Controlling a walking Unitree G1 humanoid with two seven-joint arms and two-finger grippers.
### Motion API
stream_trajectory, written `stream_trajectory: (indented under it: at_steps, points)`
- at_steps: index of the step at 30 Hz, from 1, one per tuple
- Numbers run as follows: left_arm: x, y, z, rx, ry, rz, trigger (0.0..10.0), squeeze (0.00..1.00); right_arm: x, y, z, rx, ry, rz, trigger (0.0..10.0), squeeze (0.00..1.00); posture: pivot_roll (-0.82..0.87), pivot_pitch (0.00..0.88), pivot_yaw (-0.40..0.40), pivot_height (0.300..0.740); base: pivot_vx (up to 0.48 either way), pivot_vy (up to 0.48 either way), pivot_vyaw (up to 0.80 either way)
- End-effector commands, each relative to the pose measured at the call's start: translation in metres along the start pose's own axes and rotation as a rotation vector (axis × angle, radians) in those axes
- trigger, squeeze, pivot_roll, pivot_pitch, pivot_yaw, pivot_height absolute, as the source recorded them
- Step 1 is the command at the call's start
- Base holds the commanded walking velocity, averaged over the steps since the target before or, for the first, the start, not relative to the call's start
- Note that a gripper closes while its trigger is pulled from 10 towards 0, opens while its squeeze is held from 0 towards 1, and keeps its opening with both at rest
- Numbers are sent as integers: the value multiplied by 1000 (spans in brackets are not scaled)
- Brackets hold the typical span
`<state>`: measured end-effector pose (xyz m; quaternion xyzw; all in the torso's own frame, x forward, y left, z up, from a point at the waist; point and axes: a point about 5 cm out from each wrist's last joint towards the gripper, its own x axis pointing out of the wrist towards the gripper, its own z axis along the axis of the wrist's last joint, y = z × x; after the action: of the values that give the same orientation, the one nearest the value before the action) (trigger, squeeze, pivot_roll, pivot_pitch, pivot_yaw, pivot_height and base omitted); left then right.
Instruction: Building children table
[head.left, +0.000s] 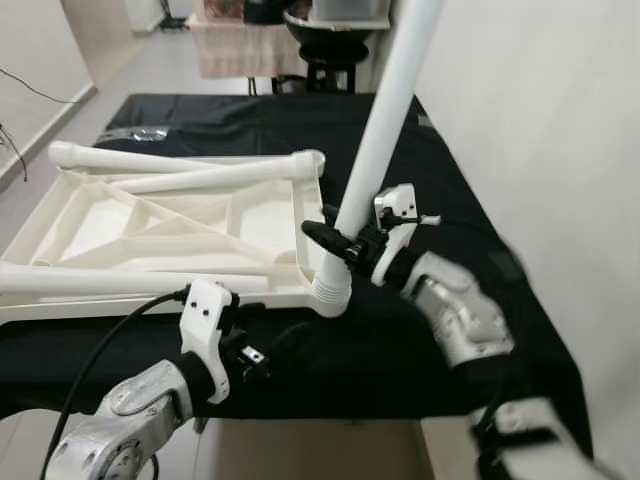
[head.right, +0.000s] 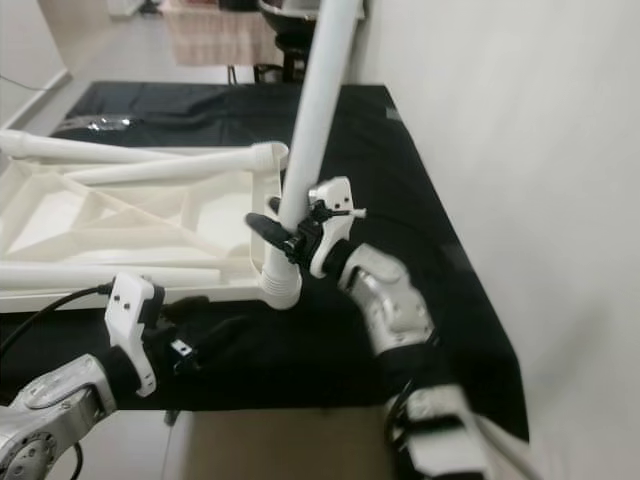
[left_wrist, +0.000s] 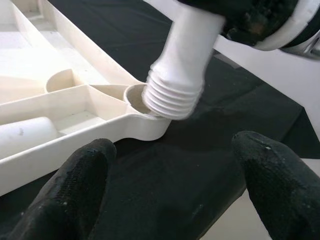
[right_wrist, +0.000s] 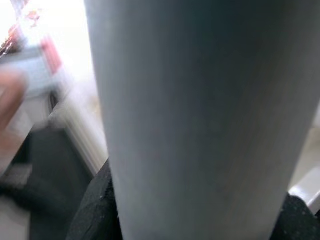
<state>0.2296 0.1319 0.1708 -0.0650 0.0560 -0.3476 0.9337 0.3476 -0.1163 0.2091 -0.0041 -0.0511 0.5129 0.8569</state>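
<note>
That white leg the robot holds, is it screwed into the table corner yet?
Not yet: the leg's threaded end rests tilted at the corner socket, threads exposed.

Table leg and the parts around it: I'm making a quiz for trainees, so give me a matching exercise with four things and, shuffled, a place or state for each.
Things:
1. table leg
2. tabletop
3. left end effector
4. black cloth

States:
A. open, holding nothing
B. spread under everything
C. upside down, ribs showing
D. tilted, threaded end at the corner socket, held by the right end effector

Pairs: 1-D, 2-C, 3-A, 4-B
</note>
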Motion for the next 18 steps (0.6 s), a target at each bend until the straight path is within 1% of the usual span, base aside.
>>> stream_trajectory:
  at_steps: [1,2,4,5,6,7,8,9,10,12,13,14,17,18]
  points:
    - [-3,-2,0,19,7,-5,10000,0,4,4,-2,-9,13,54,0,0,-8,140,-59,740,0,0,0]
    - [-3,-4,-3,24,8,-5,10000,0,0,4,-5,-40,84,141,0,0,-13,148,-66,740,0,0,0]
    - [-3,-4,-3,24,8,-5,10000,0,0,4,-5,-40,84,141,0,0,-13,148,-66,740,0,0,0]
    - [-4,-6,-5,37,14,-10,10000,0,0,6,-6,-67,131,209,0,0,-15,152,-68,740,0,0,0]
    - [-4,-6,-5,37,14,-10,10000,0,0,6,-6,-67,131,209,0,0,-15,152,-68,740,0,0,0]
    - [-5,-8,-7,47,18,-13,10000,0,2,5,-9,-103,174,229,0,0,-19,156,-68,740,0,0,0]
    - [-7,-12,-8,70,22,-23,10000,0,9,-1,-10,-164,172,159,0,0,-17,162,-71,740,0,0,0]
    - [-7,-12,-8,70,22,-23,10000,0,9,-1,-10,-164,172,159,0,0,-17,162,-71,740,0,0,0]
    - [-8,-14,-8,86,25,-32,10000,0,12,-5,-6,-159,138,108,0,0,-16,163,-70,740,0,0,0]
    - [-11,-18,-8,121,37,-58,10000,0,15,-9,1,-118,70,74,0,0,-14,166,-67,740,0,0,0]
    - [-13,-20,-9,133,46,-77,10000,0,15,-9,5,-85,38,87,0,0,-12,170,-66,740,0,0,0]
    - [-13,-20,-9,133,46,-77,10000,0,15,-9,5,-85,38,87,0,0,-12,170,-66,740,0,0,0]
    - [-16,-25,-10,143,57,-119,10000,0,16,-8,12,-11,-31,146,0,0,-11,174,-65,740,0,0,0]
    - [-16,-25,-10,143,57,-119,10000,0,16,-8,12,-11,-31,146,0,0,-11,174,-65,740,0,0,0]
